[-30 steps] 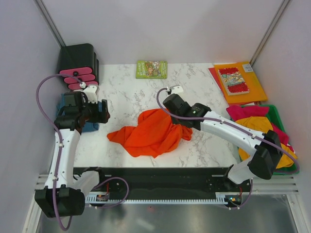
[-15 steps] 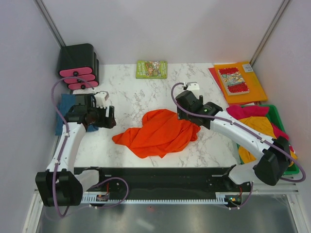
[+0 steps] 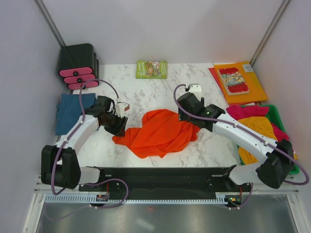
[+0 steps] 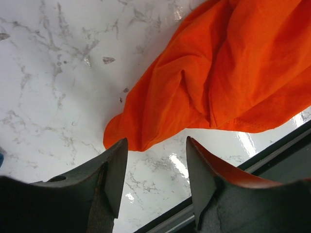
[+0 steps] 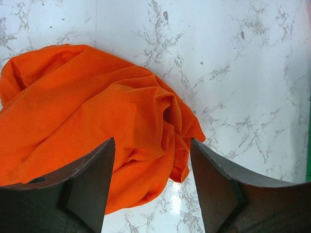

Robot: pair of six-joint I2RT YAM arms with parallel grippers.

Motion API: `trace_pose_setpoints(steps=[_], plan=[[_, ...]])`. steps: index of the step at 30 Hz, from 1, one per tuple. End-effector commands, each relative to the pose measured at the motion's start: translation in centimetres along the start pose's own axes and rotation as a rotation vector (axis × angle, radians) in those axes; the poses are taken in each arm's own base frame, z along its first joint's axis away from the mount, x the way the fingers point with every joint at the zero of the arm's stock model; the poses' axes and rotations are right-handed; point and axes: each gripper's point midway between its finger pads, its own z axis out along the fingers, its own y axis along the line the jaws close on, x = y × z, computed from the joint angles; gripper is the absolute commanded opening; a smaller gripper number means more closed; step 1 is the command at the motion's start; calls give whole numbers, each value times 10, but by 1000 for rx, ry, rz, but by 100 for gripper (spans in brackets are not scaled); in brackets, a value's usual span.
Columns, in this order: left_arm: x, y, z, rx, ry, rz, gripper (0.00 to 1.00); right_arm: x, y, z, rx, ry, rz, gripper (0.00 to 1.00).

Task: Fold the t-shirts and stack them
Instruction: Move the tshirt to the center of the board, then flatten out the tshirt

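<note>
Orange shirt [image 3: 158, 132] sits crumpled mid-table [image 3: 146, 92], not flat. Left gripper [image 4: 156, 141] hovers at its left tip, jaws partly apart, nothing between them. Right gripper [image 5: 151, 141] hangs over the bunched right side, jaws wide, empty. Teal shirt [image 3: 73, 111] lies at the left edge. Yellow shirt [image 3: 257, 125] and pink shirt [image 3: 245, 111] are in the bin [image 3: 277, 110] at right.

Risks:
- Left only has a narrow tip in reach, so a shallow pinch likely slips out on the pull.
- Right is over stacked folds. Closing there probably grabs several layers, and a spread then gives a twisted rope, not a flat shirt.
- Near hem lies close to the rail [image 3: 160, 177]. Dragging toward the bases could snag it.
</note>
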Motion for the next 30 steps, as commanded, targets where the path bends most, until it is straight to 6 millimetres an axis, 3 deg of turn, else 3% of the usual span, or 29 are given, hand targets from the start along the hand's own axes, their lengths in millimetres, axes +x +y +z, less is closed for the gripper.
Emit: trace_pose_setpoints(steps=[1, 9, 13, 14, 15, 17, 18, 19, 23, 25, 26, 30], plan=[[2, -10, 6, 42, 8, 99, 57, -6, 4, -3, -5, -28, 42, 70], [29, -9, 23, 65, 116, 137, 57, 0, 9, 3, 3, -16, 54, 70], [36, -8, 29, 73, 147, 141, 47, 3, 12, 4, 7, -16, 54, 70], [36, -8, 29, 74, 145, 146, 46, 3, 12, 3, 7, -16, 57, 70], [36, -8, 29, 75, 142, 148, 38, 2, 12, 3, 8, -18, 58, 70], [36, -8, 30, 75, 143, 149, 36, 4, 12, 4, 10, -14, 54, 70], [35, -7, 31, 72, 143, 148, 23, 5, 12, 4, 12, -14, 55, 70], [34, -6, 30, 70, 142, 151, 19, 5, 12, 4, 11, -12, 57, 70], [31, -6, 30, 63, 131, 149, 18, 7, 11, 4, 15, -14, 58, 69], [28, -3, 29, 44, 119, 151, 4, 7, 11, 5, 19, -13, 57, 69], [26, -1, 29, 35, 114, 151, 2, 6, 10, 5, 20, -17, 58, 69], [-1, 11, 10, -73, 3, 147, 2, -1, 1, 0, 54, -55, 81, 69]])
